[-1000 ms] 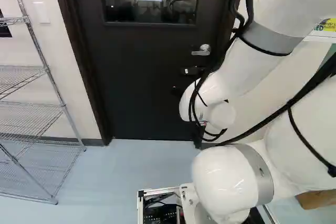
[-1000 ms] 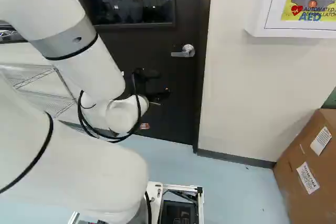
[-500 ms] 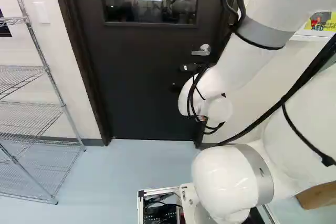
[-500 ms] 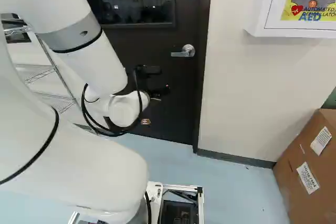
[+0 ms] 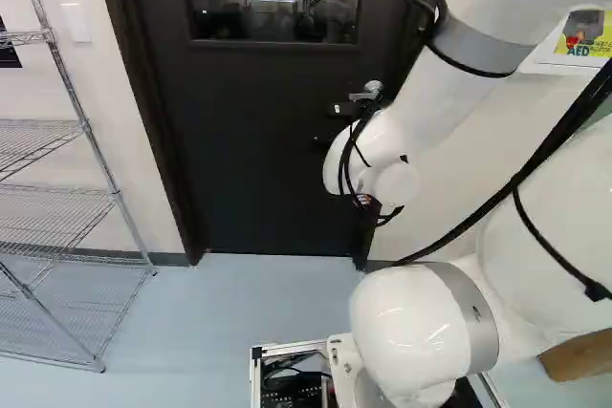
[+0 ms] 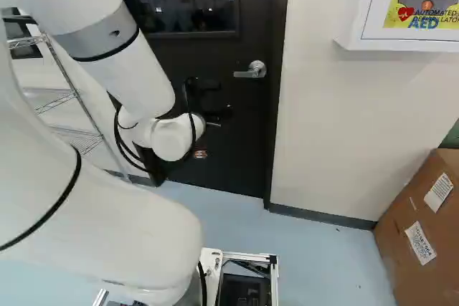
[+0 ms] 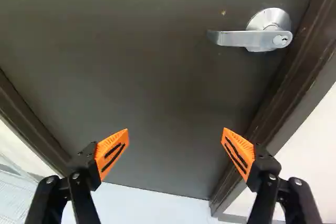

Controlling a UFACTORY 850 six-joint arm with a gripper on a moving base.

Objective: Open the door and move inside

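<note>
The yellow sign (image 6: pixel 393 16) on the white cabinet (image 6: pixel 373 44) reads "AUTOMATED DEFIBRILLATOR" and "AED". Labels (image 6: pixel 420 243) on the cardboard box (image 6: pixel 396 270) seem illegible.

From here the door (image 7: pixel 157 77) looks smooth and matt, perhaps painted metal, with a handle (image 7: pixel 236 39) of satiny metal and a window (image 6: pixel 183 5) of glossy glass, while the arm (image 5: pixel 411 327) has a glossy white shell, the shelving (image 5: pixel 101 160) is shiny metal wire and the box (image 6: pixel 445 277) is dull brown cardboard.
</note>
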